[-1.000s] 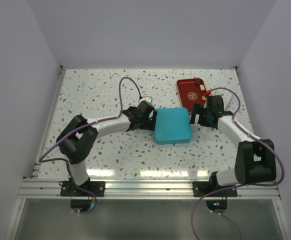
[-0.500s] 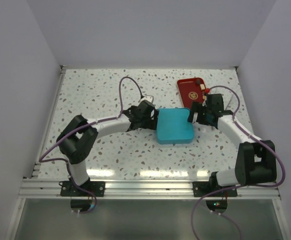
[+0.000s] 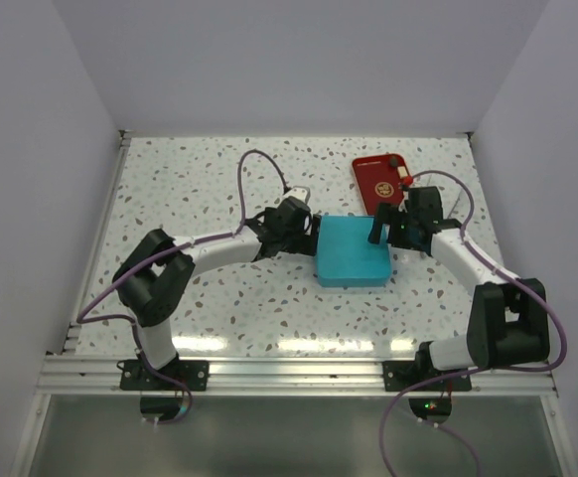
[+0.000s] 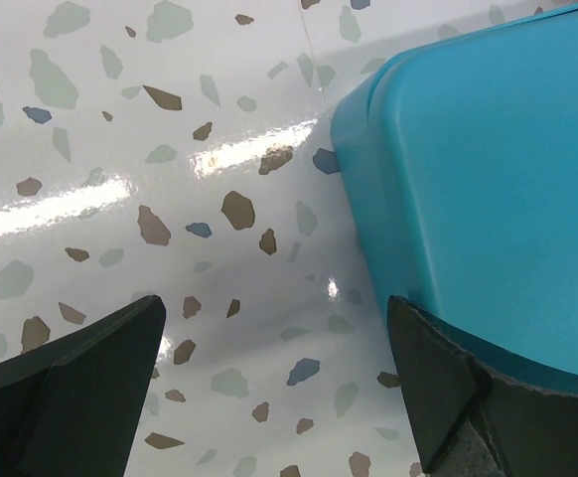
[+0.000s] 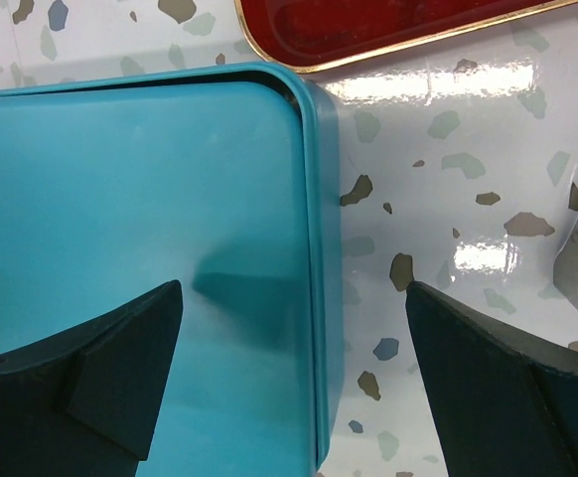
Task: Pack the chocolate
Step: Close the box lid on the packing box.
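Whereas left wrist shows only teal box (image 4: 488, 179), right wrist adds red tray (image 5: 388, 25).

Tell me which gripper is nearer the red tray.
Right. The right gripper straddles the teal box's right edge, just short of the tray. The left gripper is at the box's left edge, farther away.
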`<action>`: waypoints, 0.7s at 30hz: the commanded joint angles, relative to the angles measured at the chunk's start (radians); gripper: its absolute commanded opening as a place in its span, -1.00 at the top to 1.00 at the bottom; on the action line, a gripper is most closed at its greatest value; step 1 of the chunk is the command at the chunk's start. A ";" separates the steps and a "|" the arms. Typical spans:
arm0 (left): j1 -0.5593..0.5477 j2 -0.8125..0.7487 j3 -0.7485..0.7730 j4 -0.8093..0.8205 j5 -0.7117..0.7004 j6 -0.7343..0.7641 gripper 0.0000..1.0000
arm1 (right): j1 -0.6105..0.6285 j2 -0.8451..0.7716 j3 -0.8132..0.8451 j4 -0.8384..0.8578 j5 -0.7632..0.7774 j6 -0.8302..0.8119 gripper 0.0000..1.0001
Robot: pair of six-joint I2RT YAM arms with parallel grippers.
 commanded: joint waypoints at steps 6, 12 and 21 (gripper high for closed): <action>-0.002 -0.041 -0.009 0.012 -0.059 -0.030 -1.00 | 0.000 -0.074 0.037 -0.005 -0.006 0.001 -0.97; -0.002 -0.076 -0.019 0.010 -0.068 -0.031 -1.00 | 0.000 -0.116 0.017 -0.028 -0.020 0.001 -0.97; 0.000 -0.146 -0.118 0.156 0.069 -0.035 -1.00 | 0.000 -0.120 -0.037 -0.005 -0.112 0.023 -0.88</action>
